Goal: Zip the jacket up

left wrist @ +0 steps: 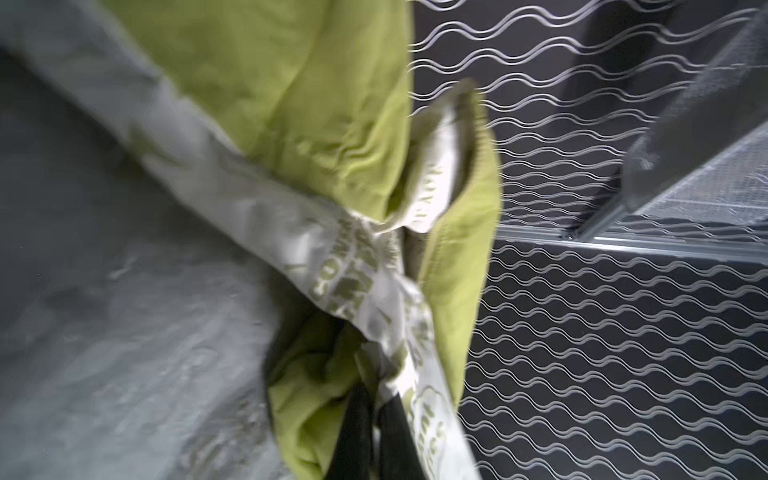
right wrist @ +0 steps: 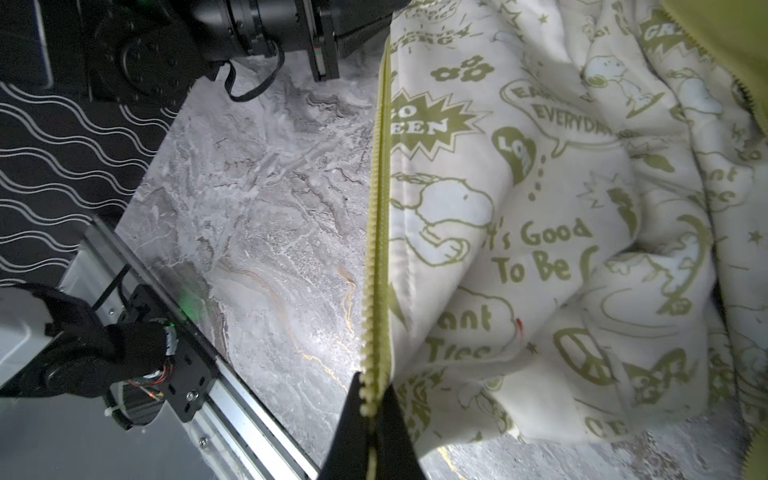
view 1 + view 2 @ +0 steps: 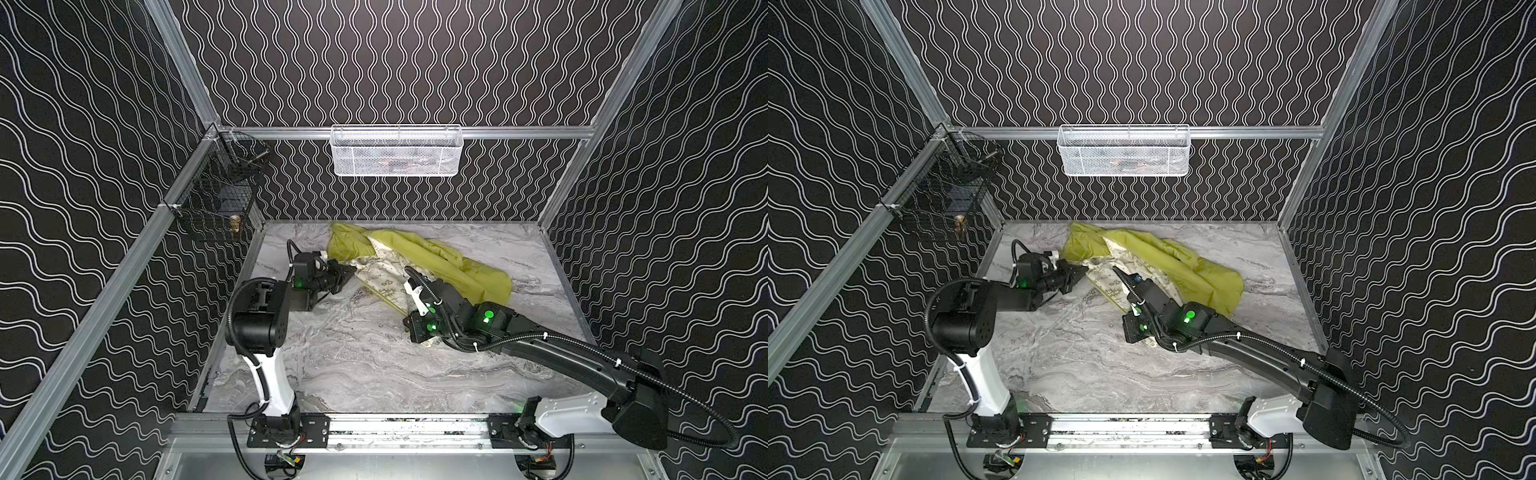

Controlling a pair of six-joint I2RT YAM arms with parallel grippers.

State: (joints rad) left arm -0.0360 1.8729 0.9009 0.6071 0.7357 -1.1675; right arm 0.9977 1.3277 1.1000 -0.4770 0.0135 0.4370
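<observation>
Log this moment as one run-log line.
jacket: crumpled, unzipped, lining showing | left gripper: shut on jacket fabric | right gripper: shut on zipper edge

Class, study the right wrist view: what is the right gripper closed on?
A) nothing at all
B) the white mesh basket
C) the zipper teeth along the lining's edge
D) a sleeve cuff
C: the right gripper pinches the yellow-green zipper teeth that border the cream printed lining of the jacket.
</observation>
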